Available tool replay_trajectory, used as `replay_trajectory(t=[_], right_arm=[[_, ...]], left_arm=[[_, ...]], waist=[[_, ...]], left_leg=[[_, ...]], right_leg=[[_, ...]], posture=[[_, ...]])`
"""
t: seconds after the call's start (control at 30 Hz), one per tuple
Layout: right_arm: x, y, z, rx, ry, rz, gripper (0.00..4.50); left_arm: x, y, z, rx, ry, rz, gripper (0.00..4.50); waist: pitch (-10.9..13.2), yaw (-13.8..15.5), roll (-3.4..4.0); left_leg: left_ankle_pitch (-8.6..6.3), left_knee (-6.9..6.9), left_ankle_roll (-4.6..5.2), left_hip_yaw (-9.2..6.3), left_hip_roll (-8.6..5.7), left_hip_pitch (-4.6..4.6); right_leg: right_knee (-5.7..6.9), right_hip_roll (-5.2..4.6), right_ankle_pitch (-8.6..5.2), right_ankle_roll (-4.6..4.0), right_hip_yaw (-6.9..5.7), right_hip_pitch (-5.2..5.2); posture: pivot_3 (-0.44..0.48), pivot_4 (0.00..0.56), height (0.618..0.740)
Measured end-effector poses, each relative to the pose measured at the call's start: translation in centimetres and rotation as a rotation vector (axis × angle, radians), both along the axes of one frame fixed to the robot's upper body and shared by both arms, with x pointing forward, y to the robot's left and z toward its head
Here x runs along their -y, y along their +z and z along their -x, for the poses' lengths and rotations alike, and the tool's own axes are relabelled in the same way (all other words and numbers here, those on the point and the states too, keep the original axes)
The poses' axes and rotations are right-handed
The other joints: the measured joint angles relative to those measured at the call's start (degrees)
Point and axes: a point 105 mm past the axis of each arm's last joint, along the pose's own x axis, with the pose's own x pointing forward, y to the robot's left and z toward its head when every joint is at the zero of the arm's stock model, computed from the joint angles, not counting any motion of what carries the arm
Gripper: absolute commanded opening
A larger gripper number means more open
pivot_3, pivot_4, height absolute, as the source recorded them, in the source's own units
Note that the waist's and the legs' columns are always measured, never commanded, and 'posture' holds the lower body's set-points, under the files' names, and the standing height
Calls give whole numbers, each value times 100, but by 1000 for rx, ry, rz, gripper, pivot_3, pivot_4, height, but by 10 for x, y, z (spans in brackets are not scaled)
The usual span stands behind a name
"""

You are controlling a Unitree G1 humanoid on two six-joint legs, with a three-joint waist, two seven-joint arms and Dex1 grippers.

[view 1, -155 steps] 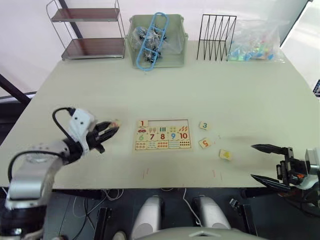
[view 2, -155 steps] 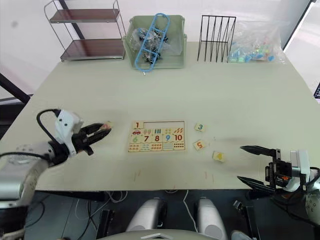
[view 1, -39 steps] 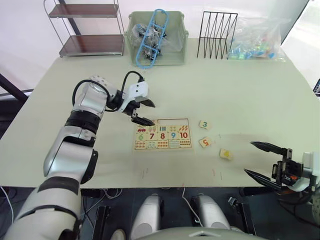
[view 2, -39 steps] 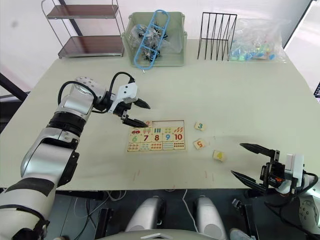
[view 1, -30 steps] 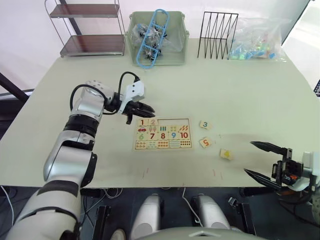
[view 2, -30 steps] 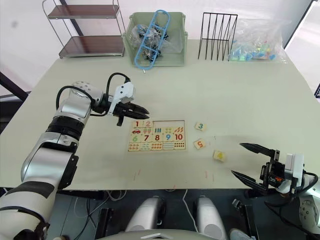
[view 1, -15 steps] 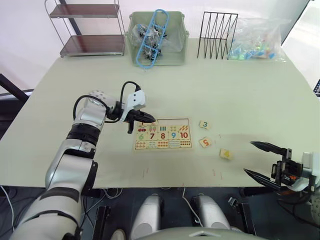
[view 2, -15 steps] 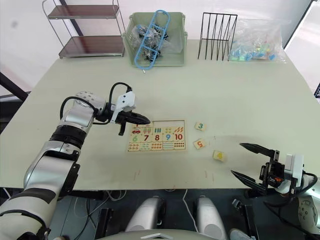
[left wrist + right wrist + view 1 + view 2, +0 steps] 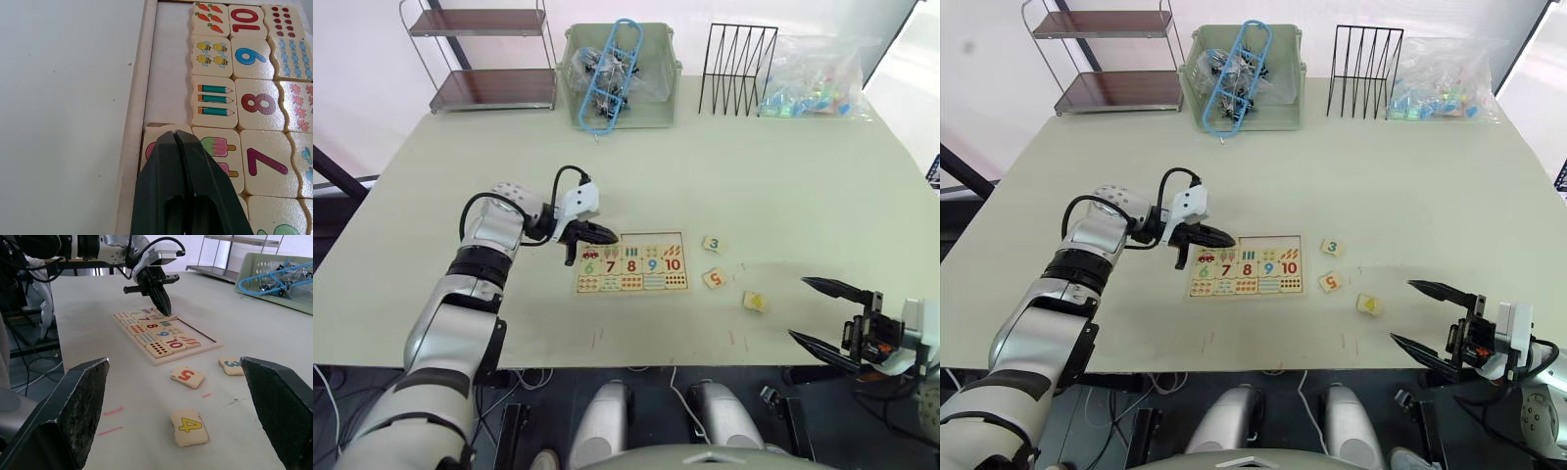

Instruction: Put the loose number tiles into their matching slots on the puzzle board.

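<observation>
Number tiles 3 (image 9: 712, 244), 5 (image 9: 714, 279) and 4 (image 9: 755, 302) are lying loose just beside the puzzle board (image 9: 631, 263); left gripper (image 9: 177, 142), fingers pressed together, is pushing a top-row tile, risking tipping it; right gripper (image 9: 830, 313) is waiting spread

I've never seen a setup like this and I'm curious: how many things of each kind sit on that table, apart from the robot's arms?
Loose number tiles beside the board: 3, namely a green 3, an orange 5 and a yellow 4
Puzzle board: 1
Wire shelf: 1
Green bin: 1
Black wire rack: 1
Plastic bag: 1
Total: 8
</observation>
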Motion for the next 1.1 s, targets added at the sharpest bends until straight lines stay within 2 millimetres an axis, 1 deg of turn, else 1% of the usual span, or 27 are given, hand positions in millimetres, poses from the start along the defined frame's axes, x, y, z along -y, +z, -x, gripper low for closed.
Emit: replay_trajectory(t=[0.1,0.23,0.33,0.37,0.47,0.53,0.6,0.67,0.7,0.77,0.83,0.87,0.9,0.93,0.97,1.0,1.03,1.07,1.1], right_arm=[[0,0,-1,0,-4,-2,4500],[3,1,-2,-4,-24,-17,4500],[9,4,-6,-12,-63,-46,4500],[13,5,-7,-12,-85,-56,4500],[22,11,-12,-14,-140,-93,4500],[27,14,-14,-15,-160,-104,4500],[29,17,-18,-13,-163,-102,4500],[31,16,-18,-20,-168,-99,4500],[38,13,-19,-45,-193,-98,4500],[44,11,-20,-59,-216,-99,4500],[47,13,-22,-57,-226,-95,4500],[50,14,-22,-56,-234,-88,4500],[50,14,-23,-57,-234,-87,4500],[50,14,-23,-60,-232,-85,4500],[50,13,-24,-65,-234,-82,4500],[51,11,-24,-81,-241,-77,4500],[51,10,-24,-87,-246,-75,4500],[52,8,-24,-96,-255,-74,4500],[52,7,-25,-109,-262,-72,4500]], left_arm=[[-3,4,2,-25,38,96,25],[-3,20,6,-11,57,228,25],[-12,33,13,28,106,317,25],[-16,33,17,31,129,340,25],[-34,30,30,34,221,391,25],[-42,30,36,38,270,405,25],[-54,29,46,64,343,410,25],[-59,26,50,63,370,410,25],[-71,12,65,64,445,394,25],[-78,-1,76,52,501,377,25],[-85,-5,86,65,557,384,25],[-92,-4,92,87,619,404,515],[-93,-4,93,90,628,405,731],[-97,-3,96,103,657,409,1109],[-100,-2,99,119,683,412,1574],[-104,-3,104,127,712,414,2133],[-106,-3,106,130,728,419,2445],[-109,-6,110,129,753,424,2851],[-111,-8,114,125,775,434,3398]], waist=[[0,-2,0],[0,2,0],[0,-16,1],[0,-15,2],[0,-22,4],[1,3,4],[0,16,5],[-1,12,8],[-1,0,8],[-1,10,8],[0,13,8],[0,20,8],[0,31,8],[0,34,8],[-1,30,9],[-1,28,10],[-1,25,10],[-1,23,10],[-1,22,10]], left_leg=[[0,2,0,-2,6,0],[0,4,0,-5,10,-2],[0,3,0,-5,13,1],[0,3,0,-5,14,2],[0,2,-1,-6,18,6],[0,3,-1,-7,17,5],[0,3,-1,-5,14,6],[-1,2,-1,-2,11,6],[-1,0,-1,-1,13,6],[-1,0,-1,-5,14,6],[-1,0,-1,-5,15,7],[-1,0,-1,-7,15,7],[-1,0,-1,-11,15,6],[-1,0,-1,-11,15,7],[-1,-1,-1,-9,15,7],[-1,-1,-1,-7,14,7],[-1,-2,-1,-6,14,6],[-1,-3,-1,-5,14,7],[-1,-3,-1,-6,14,7]], right_leg=[[3,-1,0,0,-1,0],[6,-7,0,0,-2,0],[8,-10,-1,-1,-1,-1],[10,-11,-1,-1,-1,-1],[12,-15,-1,-3,-1,-1],[12,-18,-1,-3,-3,-1],[10,-24,-1,-2,-3,1],[9,-29,-1,-1,-1,1],[5,-46,-1,-1,2,0],[6,-53,-1,-2,-2,0],[5,-56,-1,-2,-2,0],[5,-58,-1,-3,-5,1],[5,-58,-1,-3,-9,2],[4,-58,-1,-3,-9,3],[3,-59,-1,-3,-7,3],[1,-60,-1,-3,-7,3],[0,-59,-1,-3,-6,3],[-1,-60,-1,-3,-5,3],[-1,-59,-1,-3,-6,3]], posture=[[0,150,739],[0,150,739],[0,150,739],[0,150,739],[0,150,739],[0,150,739],[0,150,739],[0,150,739],[0,150,739],[0,150,739],[0,150,739],[0,150,739],[0,150,739],[0,150,739],[0,150,739],[0,150,739],[0,150,739],[0,150,739],[0,150,739]])
